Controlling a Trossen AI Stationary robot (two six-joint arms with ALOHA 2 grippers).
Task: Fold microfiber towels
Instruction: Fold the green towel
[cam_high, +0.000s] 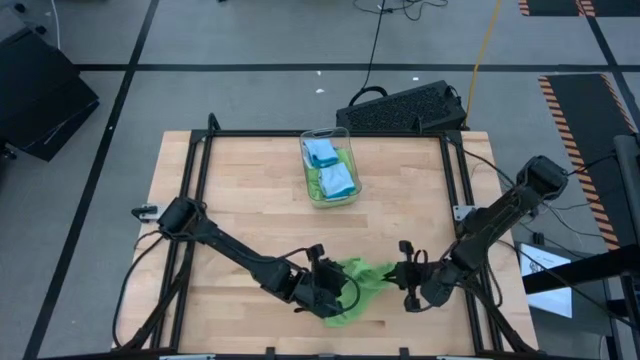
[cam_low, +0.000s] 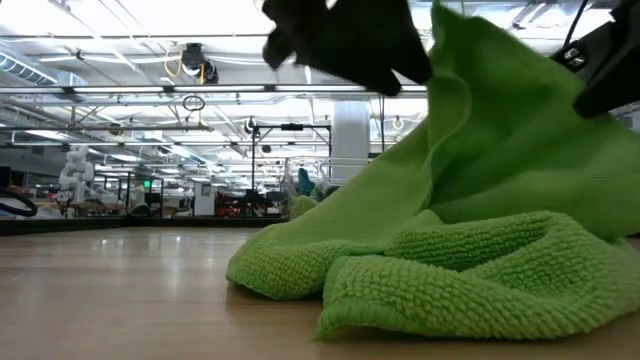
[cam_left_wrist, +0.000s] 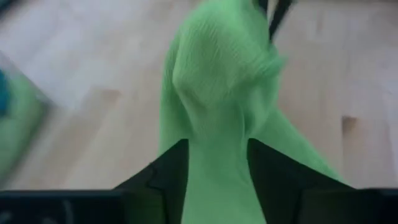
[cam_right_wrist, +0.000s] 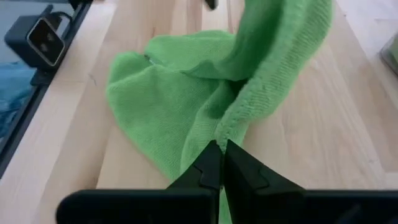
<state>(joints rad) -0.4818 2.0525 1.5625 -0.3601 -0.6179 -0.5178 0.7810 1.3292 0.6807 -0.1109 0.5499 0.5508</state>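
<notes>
Working over the desk (cam_high: 250, 200), I have one lime towel (cam_high: 355, 285) bunched near its front edge, strung between my two sets of fingers. Its long axis runs from my left fingers (cam_high: 335, 290) across to my right fingers (cam_high: 403, 272), and the coming move turns on my left fingers taking a new grip lower on the cloth while my right ones keep hold. Both arms sit about equally close, each touching an end.

My right fingers (cam_right_wrist: 219, 163) are pinched tight on a hemmed edge of the towel, which rises away from them and drapes down in a rumpled heap just beyond. My left fingers (cam_left_wrist: 217, 171) stand partly apart with a ridge of the towel running up between them; I judge that hold loose, perhaps letting go. Seen from desk height, the lower part lies crumpled on the wood while the upper part is lifted.

Farther off, well beyond both sets of fingers, a bin (cam_high: 331, 168) holds more towels, blue and green.
</notes>
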